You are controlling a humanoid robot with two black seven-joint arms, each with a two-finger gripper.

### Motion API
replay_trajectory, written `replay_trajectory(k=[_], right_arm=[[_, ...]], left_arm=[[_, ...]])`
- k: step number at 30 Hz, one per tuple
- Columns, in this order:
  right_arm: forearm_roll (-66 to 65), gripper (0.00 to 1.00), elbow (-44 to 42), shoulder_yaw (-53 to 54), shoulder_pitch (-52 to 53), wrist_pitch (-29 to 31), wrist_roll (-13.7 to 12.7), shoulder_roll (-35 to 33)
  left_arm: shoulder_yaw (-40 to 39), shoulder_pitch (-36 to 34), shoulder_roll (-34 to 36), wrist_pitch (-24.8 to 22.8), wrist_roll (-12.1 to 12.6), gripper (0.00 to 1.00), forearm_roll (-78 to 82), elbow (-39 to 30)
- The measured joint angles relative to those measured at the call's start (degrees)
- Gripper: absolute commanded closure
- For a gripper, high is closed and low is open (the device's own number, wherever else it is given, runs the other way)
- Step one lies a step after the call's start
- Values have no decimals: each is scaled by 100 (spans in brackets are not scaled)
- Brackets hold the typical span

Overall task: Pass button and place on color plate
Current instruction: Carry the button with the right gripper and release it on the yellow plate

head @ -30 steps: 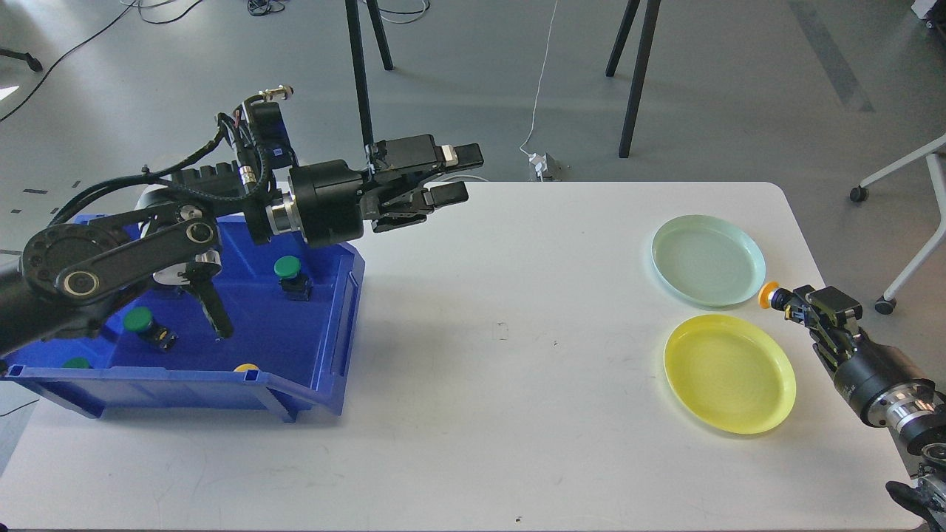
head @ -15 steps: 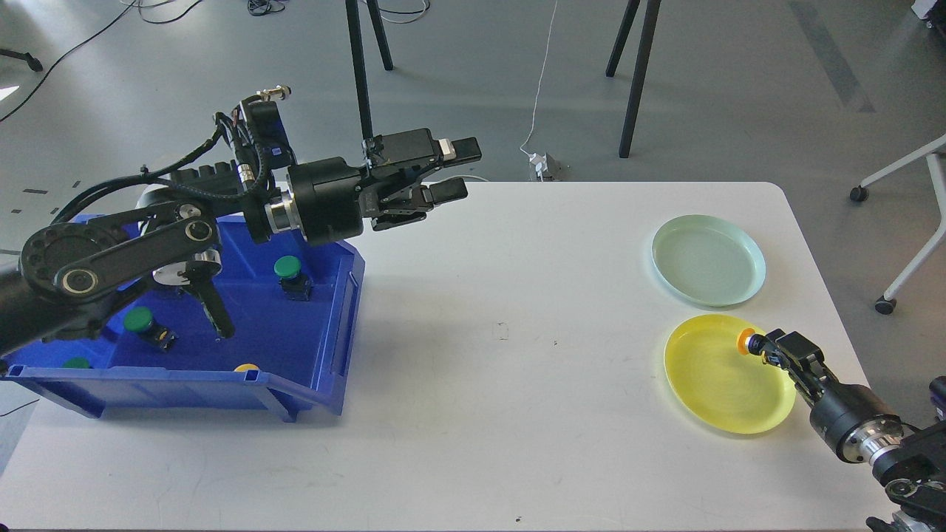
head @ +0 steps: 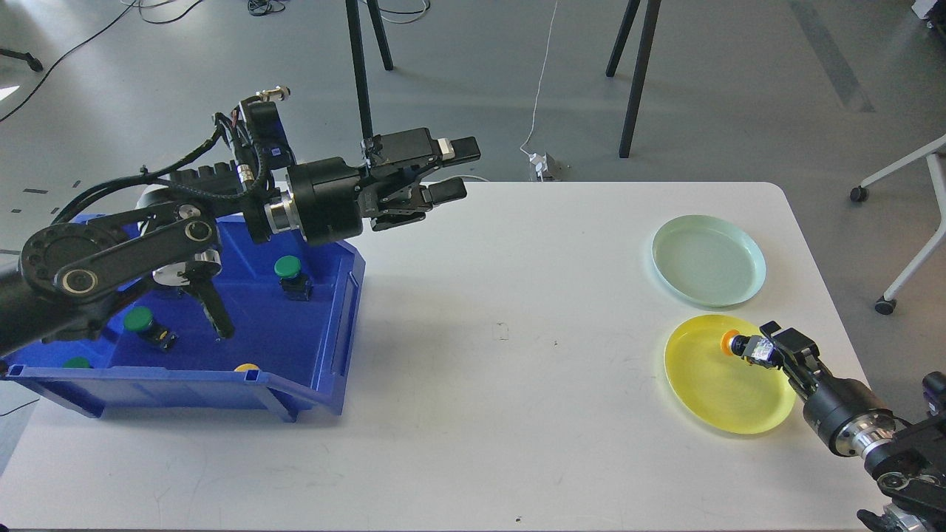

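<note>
Right hand (head: 761, 347) grips orange-capped button (head: 733, 343) over yellow plate (head: 709, 399). Lower gently until button rests inside rim, then release. Left hand (head: 454, 171) spread wide, empty, near blue bin (head: 325, 325).

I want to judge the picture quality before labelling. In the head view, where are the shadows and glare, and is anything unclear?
Head view: light is soft; a faint shadow lies on the table beside the blue bin. A bright glint shows where the right hand holds the orange button over the yellow plate. The picture is sharp.
</note>
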Motion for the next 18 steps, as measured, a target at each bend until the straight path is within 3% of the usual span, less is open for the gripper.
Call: replay_trajectory(k=[12, 18], right_arm=[[18, 54, 81, 39, -52, -13, 0, -75], [197, 50, 619, 949, -73, 68, 0, -167]], left_arm=[[0, 27, 0, -5, 0, 12, -84, 29], [-35, 37, 50, 80, 0, 9, -98, 29]])
